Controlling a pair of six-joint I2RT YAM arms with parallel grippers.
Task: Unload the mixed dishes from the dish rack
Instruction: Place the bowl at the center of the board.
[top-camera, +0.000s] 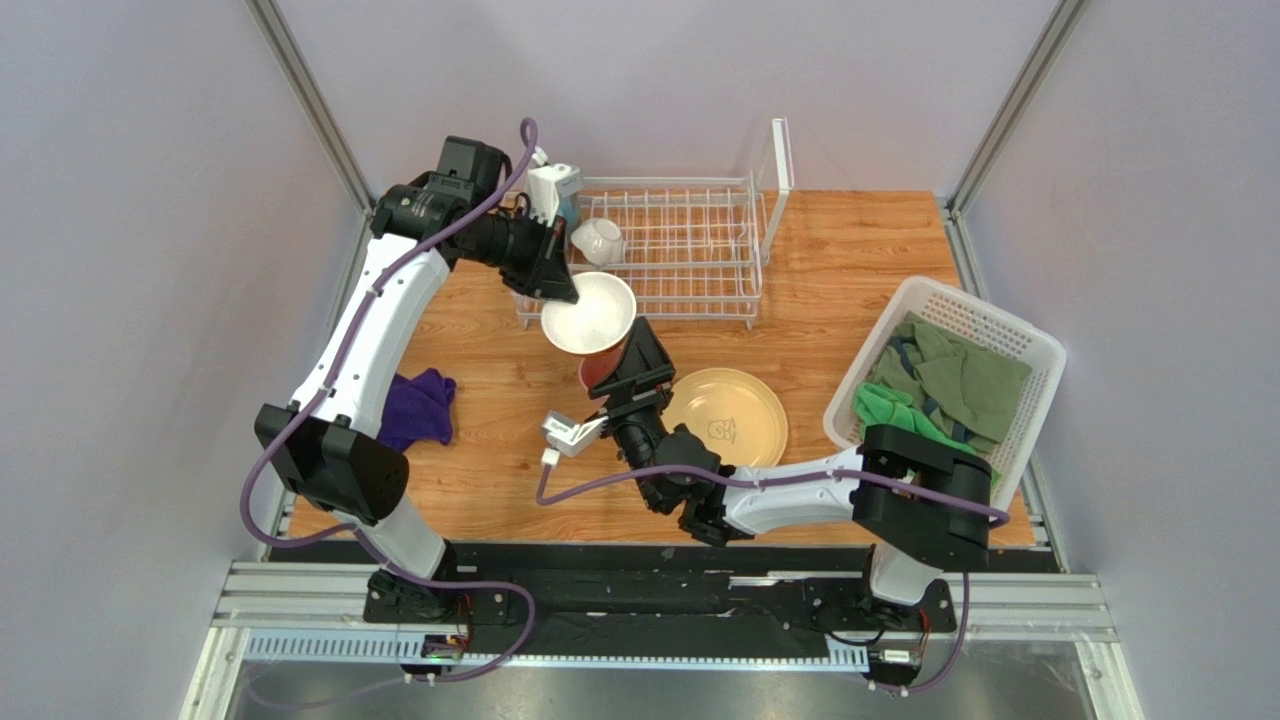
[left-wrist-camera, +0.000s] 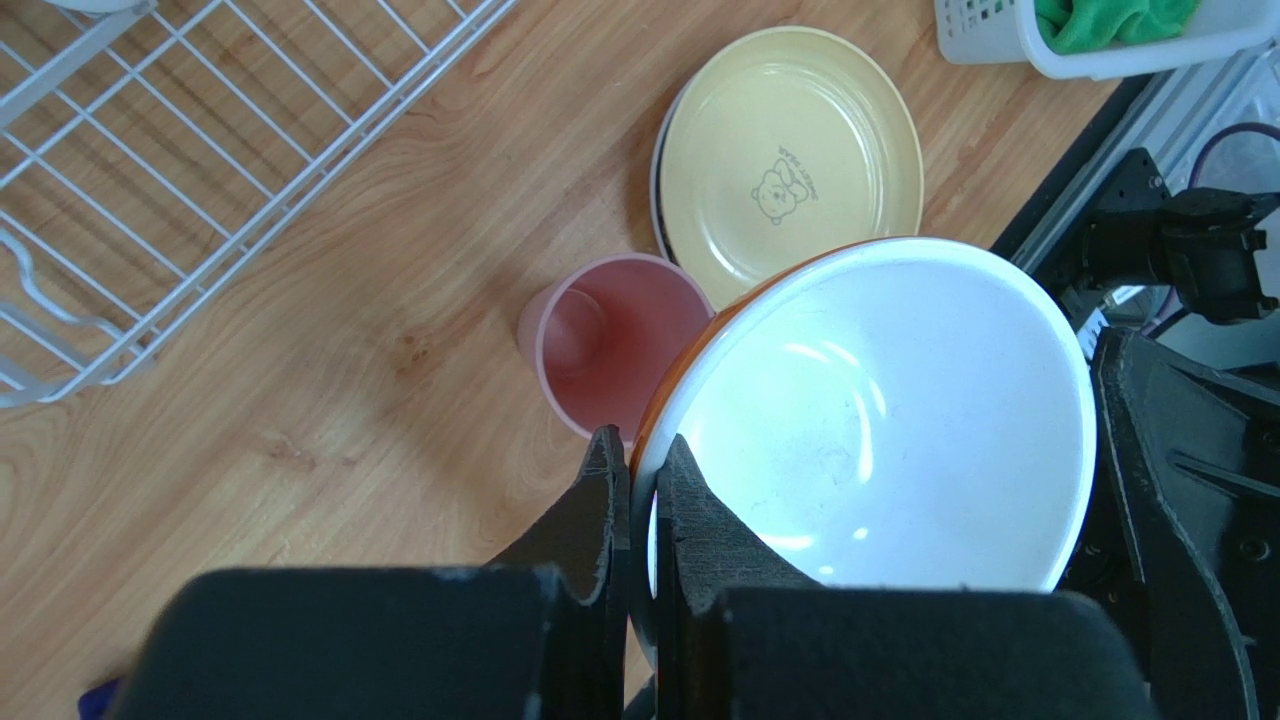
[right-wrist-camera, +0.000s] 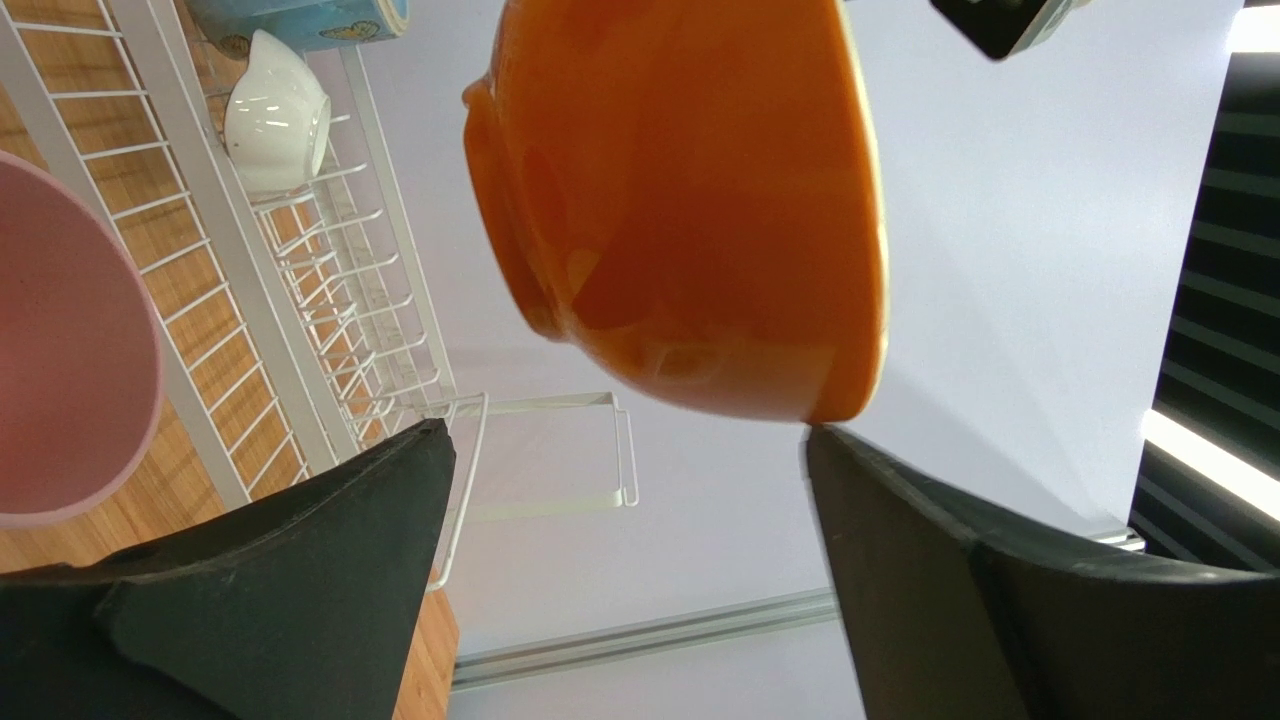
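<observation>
My left gripper (left-wrist-camera: 642, 477) is shut on the rim of the orange bowl (left-wrist-camera: 872, 413), white inside, and holds it in the air in front of the dish rack (top-camera: 676, 248). The bowl (right-wrist-camera: 691, 195) hangs just beside my open, empty right gripper (right-wrist-camera: 627, 435). The pink tumbler (left-wrist-camera: 609, 338) stands on the table beneath the bowl. The cream-yellow plate (left-wrist-camera: 789, 158) lies on the table, with a dark edge of the dark-rimmed plate (left-wrist-camera: 661, 165) under it. The small white bowl (right-wrist-camera: 278, 105) and the blue mug (right-wrist-camera: 308, 18) are in the rack.
A white lattice basket (top-camera: 1004, 333) with green cloths (top-camera: 962, 383) stands at the right. A purple cloth (top-camera: 413, 405) lies at the left near my left arm. The rack's upright panel (top-camera: 778, 188) rises at its right end.
</observation>
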